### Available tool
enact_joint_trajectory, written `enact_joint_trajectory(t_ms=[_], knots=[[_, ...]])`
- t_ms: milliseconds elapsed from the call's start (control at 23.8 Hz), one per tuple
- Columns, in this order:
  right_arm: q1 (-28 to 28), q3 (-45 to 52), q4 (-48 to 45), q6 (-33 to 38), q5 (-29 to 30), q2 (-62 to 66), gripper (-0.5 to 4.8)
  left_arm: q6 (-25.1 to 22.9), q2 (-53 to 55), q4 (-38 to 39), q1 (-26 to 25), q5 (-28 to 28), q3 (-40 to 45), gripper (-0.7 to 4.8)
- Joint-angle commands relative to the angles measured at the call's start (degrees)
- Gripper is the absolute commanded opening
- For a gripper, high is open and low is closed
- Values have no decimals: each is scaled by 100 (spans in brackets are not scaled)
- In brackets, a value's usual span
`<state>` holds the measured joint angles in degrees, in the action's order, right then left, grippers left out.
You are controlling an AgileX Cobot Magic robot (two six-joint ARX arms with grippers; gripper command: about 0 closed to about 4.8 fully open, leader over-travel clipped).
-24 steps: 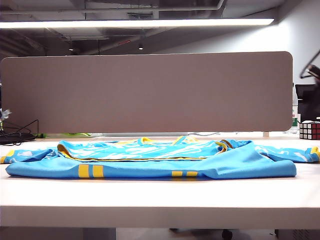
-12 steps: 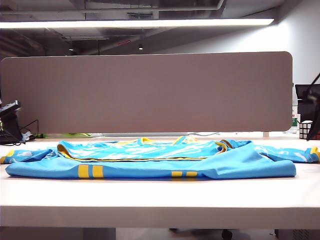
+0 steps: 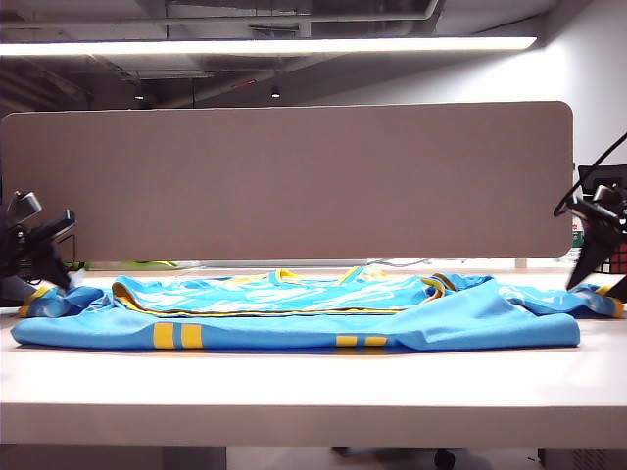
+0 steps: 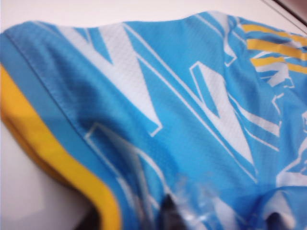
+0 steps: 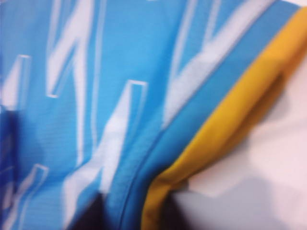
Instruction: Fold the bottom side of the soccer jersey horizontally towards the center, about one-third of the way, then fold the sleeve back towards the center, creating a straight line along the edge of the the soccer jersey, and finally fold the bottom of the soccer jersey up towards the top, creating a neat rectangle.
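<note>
1. The soccer jersey (image 3: 294, 318) lies spread flat across the worktop (image 3: 313, 392) in front of the grey partition (image 3: 284, 181). Its near long side is already folded over: plain blue reverse with yellow bars faces up there, and the bottom of the soccer jersey (image 3: 265, 312), a yellow band with dark piping, runs along the middle of the shirt.

2. The sleeves are not yet folded. Each sticks out past the body of the jersey, one at either end.

3. Left gripper (image 3: 49, 259) sits at the left sleeve (image 4: 158, 105); right gripper (image 3: 600, 264) sits at the right sleeve (image 5: 110, 110), yellow cuff (image 5: 225, 120) close under its camera.

4. Risk: a shallow bite on the cuff alone. Slick mesh could slip out mid-fold and leave a crooked edge.

5. Risk: pinching too deep. That could catch the folded layer beneath and drag the first fold open.

6. Risk: uneven pulls from the two ends could skew the jersey on the worktop, or bunch the middle.

7. Left fingers (image 4: 168, 215): only dark, blurred tips show, right against the sleeve cloth. Partly open by the look, but I cannot tell whether cloth is caught.

8. Right fingers: not clearly visible in the wrist view; in the exterior view they point down at the sleeve. Partly open, not yet gripping the sleeve; whether they are closing cannot be told.
</note>
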<state>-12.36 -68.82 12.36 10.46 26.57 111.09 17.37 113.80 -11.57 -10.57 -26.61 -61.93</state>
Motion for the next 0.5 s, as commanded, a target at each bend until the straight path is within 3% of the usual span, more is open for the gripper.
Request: enact_joint_trajectory(t_ms=[42,126,336,505], knots=[[63,42,48,0,-227,52,57,17,127,153,11,48,101,44],[90,28,-236,9,-225,48,-7,24,125,-365,11,-24,101,14],[116,-229,-302,63,-114,-175,-7,472,31,-1285,11,-560,98,-5],[321,-437,-297,61,77,-785,-7,319,-564,-1554,326,-704,98,-5]])
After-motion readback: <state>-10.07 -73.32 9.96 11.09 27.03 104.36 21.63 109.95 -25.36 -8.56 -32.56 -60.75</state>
